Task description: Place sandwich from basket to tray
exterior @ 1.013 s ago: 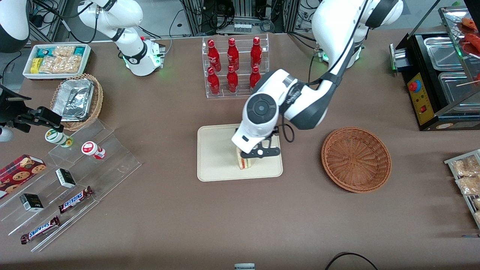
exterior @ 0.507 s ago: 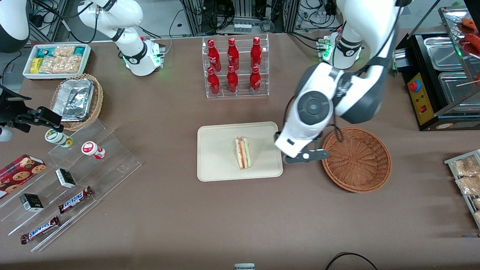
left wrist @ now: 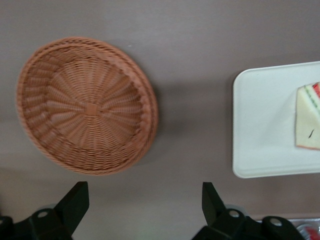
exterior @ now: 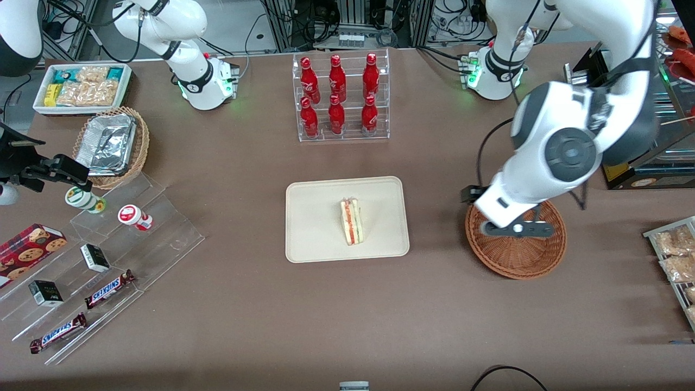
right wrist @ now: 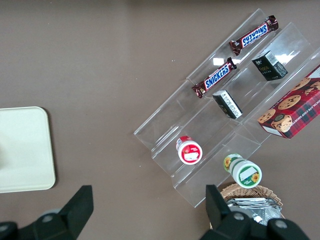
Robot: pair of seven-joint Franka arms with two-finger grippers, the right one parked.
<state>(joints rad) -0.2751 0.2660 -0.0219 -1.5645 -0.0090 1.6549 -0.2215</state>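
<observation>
The sandwich [exterior: 351, 221], a pale wedge with a red and green stripe, lies on the cream-beige tray [exterior: 315, 239] in the middle of the table. Part of it shows in the left wrist view [left wrist: 308, 120] on the tray [left wrist: 260, 125]. The reddish-brown wicker basket [exterior: 516, 255] is empty and stands toward the working arm's end; it shows in the left wrist view [left wrist: 85, 105]. My left gripper [exterior: 516, 228] hangs above the basket, high over the table, open and empty [left wrist: 145, 200].
A clear rack of red bottles [exterior: 339, 95] stands farther from the camera than the tray. A black food warmer [exterior: 635, 108] and a snack rack [exterior: 676, 255] stand at the working arm's end. Clear tiered shelves with snacks [exterior: 98, 260] and a tan basket with foil trays [exterior: 111, 144] lie toward the parked arm's end.
My left gripper rose and swung away toward the working arm's end until it hangs over the basket. The sandwich stays on the tray.
</observation>
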